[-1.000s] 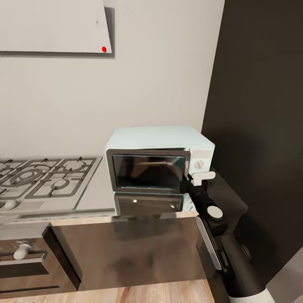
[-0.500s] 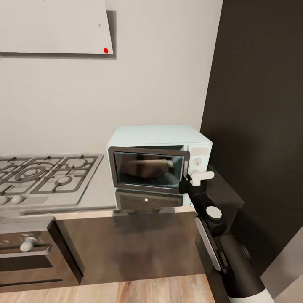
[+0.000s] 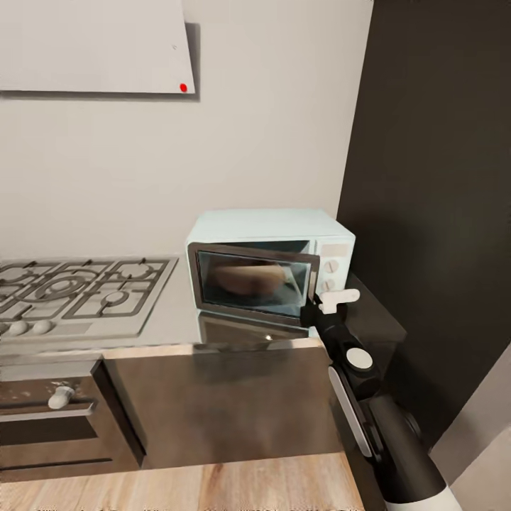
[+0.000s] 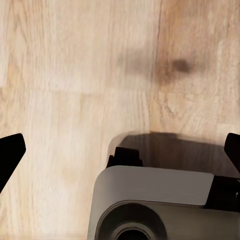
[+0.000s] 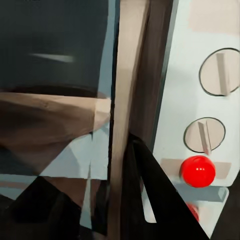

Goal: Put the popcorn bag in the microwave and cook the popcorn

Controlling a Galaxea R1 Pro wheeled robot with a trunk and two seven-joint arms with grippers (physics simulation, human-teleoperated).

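The pale blue-white microwave [image 3: 266, 226] stands on the light grey countertop [image 3: 167, 319] against the wall. Its dark-framed glass door [image 3: 252, 282] stands slightly ajar at the right edge. Through the glass a tan popcorn bag [image 3: 245, 279] shows inside; the popcorn itself is hidden. My right gripper [image 3: 318, 311] sits at the door's right edge, beside the knobs. In the right wrist view the fingers [image 5: 150, 200] straddle the door's edge [image 5: 127, 100], next to two round knobs [image 5: 220, 71] and a red light [image 5: 198, 171]. My left gripper [image 4: 121, 145] hangs open over the wooden floor [image 4: 75, 75].
A gas hob [image 3: 78, 294] lies on the countertop left of the microwave, with a dark built-in oven [image 3: 50, 419] below it. A tall dark panel [image 3: 433, 177] rises just right of the microwave. My own base [image 4: 160, 200] shows in the left wrist view.
The door's right edge has swung out from flush to slightly ajar, with my right gripper on it. The whole view has shifted a little, so the camera moved.
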